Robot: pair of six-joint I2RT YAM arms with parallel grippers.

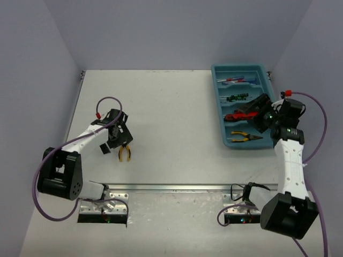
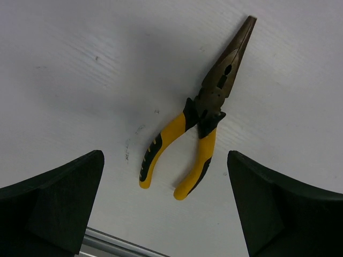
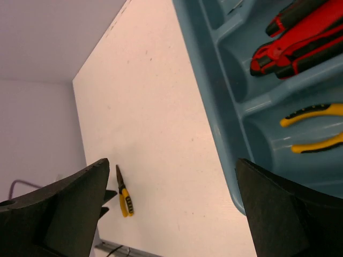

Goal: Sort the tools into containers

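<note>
Left gripper [image 1: 119, 140] hung spread over the pliers [image 2: 199, 115], flat on the table [image 1: 171, 118], well apart from the tray [image 1: 218, 101]; right gripper [image 1: 261, 115] spread, empty (above tray). Judged best: pinch across both handles [image 2: 161, 144], square to them.

Lab cell: white table [image 1: 171, 118], plain walls [image 1: 161, 32].
</note>
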